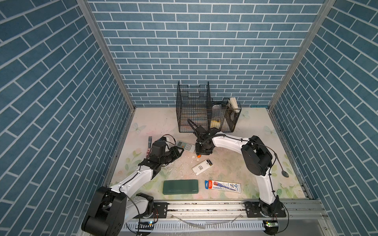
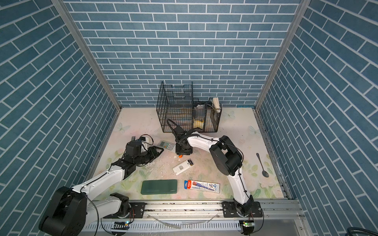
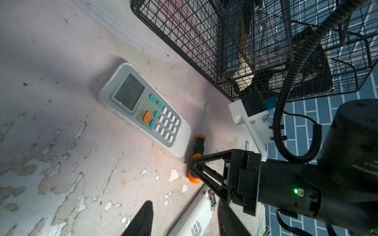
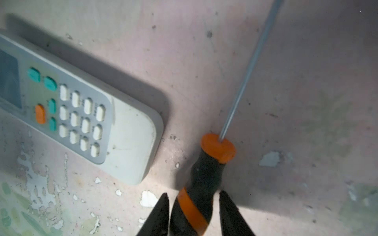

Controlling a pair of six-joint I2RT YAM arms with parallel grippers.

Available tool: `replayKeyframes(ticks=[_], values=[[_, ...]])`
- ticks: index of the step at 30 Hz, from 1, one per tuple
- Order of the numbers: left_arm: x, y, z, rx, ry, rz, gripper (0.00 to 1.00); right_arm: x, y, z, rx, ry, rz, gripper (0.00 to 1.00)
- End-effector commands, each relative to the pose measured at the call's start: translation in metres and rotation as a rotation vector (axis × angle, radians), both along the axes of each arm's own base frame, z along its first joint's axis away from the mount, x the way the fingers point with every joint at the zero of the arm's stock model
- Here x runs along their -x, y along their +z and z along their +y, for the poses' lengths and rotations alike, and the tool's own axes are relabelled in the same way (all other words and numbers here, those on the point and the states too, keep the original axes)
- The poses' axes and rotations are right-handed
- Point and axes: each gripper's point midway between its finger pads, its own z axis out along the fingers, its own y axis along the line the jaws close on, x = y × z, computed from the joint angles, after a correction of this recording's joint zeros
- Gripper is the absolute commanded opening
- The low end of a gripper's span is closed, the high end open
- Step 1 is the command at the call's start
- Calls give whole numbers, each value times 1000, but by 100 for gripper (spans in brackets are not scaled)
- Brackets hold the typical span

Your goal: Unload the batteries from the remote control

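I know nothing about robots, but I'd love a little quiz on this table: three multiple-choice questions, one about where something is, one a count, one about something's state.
1. Where is the screwdriver? A lifted in the air; B flat on the table beside the buttons-up remote; C standing on its tip.
2. How many remotes are on the table? A four; B three; C two.
3. The face-down white remote has its battery bay: A open, batteries inside; B shut by its cover; C open and empty.
Answers: 1 B, the right wrist view shows it lying by that remote, with the right hand straddling its handle. 2 C, both top views show just those two. 3 A, the left wrist view shows batteries in the open bay.
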Motion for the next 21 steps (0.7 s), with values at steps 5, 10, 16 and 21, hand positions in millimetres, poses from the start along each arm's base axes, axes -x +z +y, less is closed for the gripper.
replayKeyframes(ticks=[5,10,16,21], values=[[-1,-1,3,-7,4,-1,53,9,-2,-16,41,-46,28,24],[-5,6,0,1,-3,-11,53,9,13,-16,-23,-38,-18,15],[-13,25,-12,63,-36,-41,58,20,44,-18,-124,25,-78,8],[-19,41,-22,115,-68,-77,60,28,65,-9,-231,94,-110,5]])
